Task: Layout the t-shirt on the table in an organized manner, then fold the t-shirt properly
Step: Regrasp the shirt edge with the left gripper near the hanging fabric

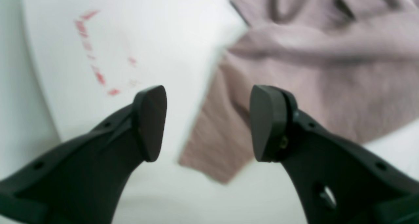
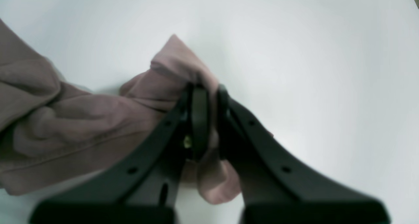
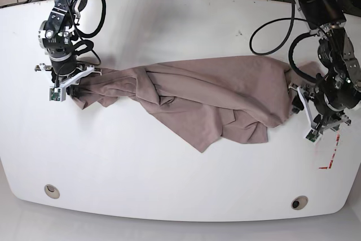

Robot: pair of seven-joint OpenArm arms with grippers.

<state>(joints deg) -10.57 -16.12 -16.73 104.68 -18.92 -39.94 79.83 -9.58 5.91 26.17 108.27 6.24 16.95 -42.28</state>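
The mauve-brown t-shirt (image 3: 197, 91) lies stretched and wrinkled across the middle of the white table (image 3: 169, 179), with a loose flap hanging toward the front. At the shirt's left end in the base view, my right gripper (image 3: 76, 86) is shut on a bunched fold of the t-shirt (image 2: 81, 119); the cloth pokes out around the right gripper (image 2: 209, 112). My left gripper (image 3: 298, 103) stands at the shirt's other end. The left gripper (image 1: 208, 124) is open over a cloth corner of the t-shirt (image 1: 311, 70), clamping nothing.
Red-white tape marks (image 3: 333, 153) sit near the table's right front, also seen as tape (image 1: 95, 53) left of the open fingers. Two grommet holes (image 3: 52, 191) (image 3: 299, 202) lie near the front edge. Cables (image 3: 271, 32) trail at the back right.
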